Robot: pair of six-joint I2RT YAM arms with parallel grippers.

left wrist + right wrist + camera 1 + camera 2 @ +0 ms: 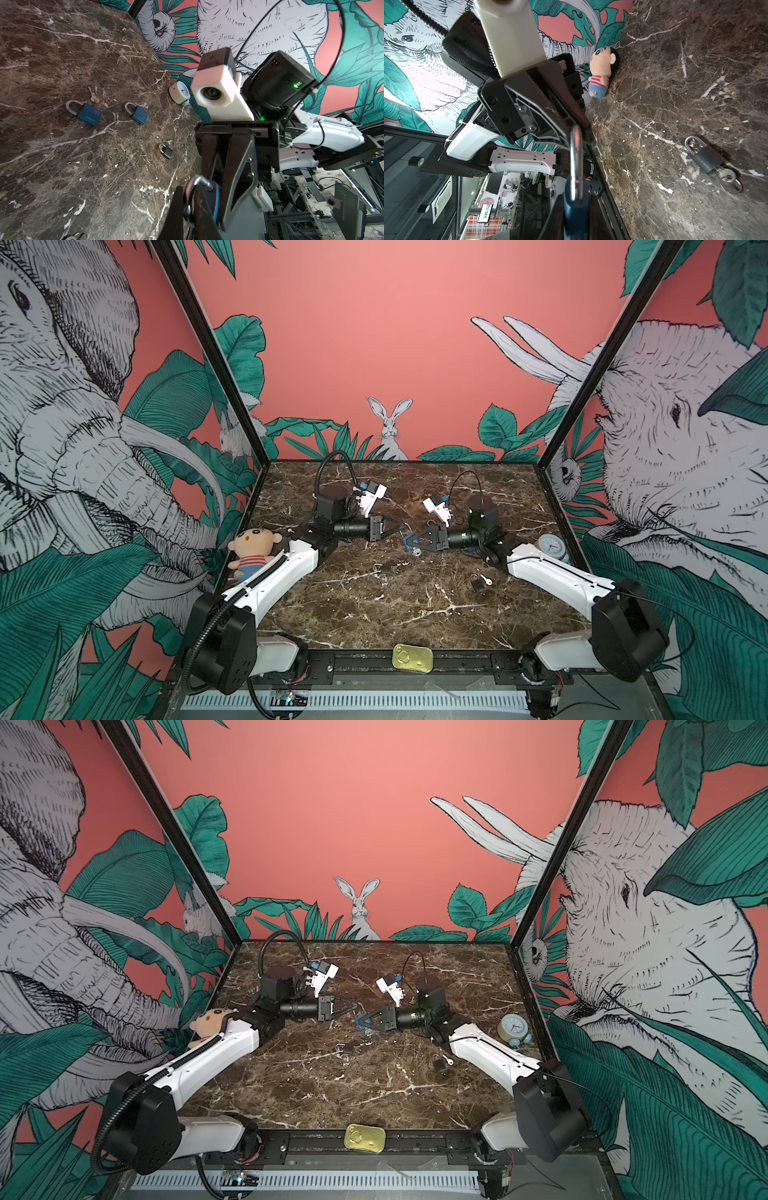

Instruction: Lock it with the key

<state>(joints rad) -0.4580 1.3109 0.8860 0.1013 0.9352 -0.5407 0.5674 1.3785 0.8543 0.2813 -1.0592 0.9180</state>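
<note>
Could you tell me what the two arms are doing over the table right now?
The two arms meet over the middle of the marble table with one blue padlock between them. The right gripper has its jaws closed on the lock's body, and the left gripper is shut on the top of its shackle. I cannot tell whether a key is in that lock. A black padlock with a key in it lies on the table, untouched.
</note>
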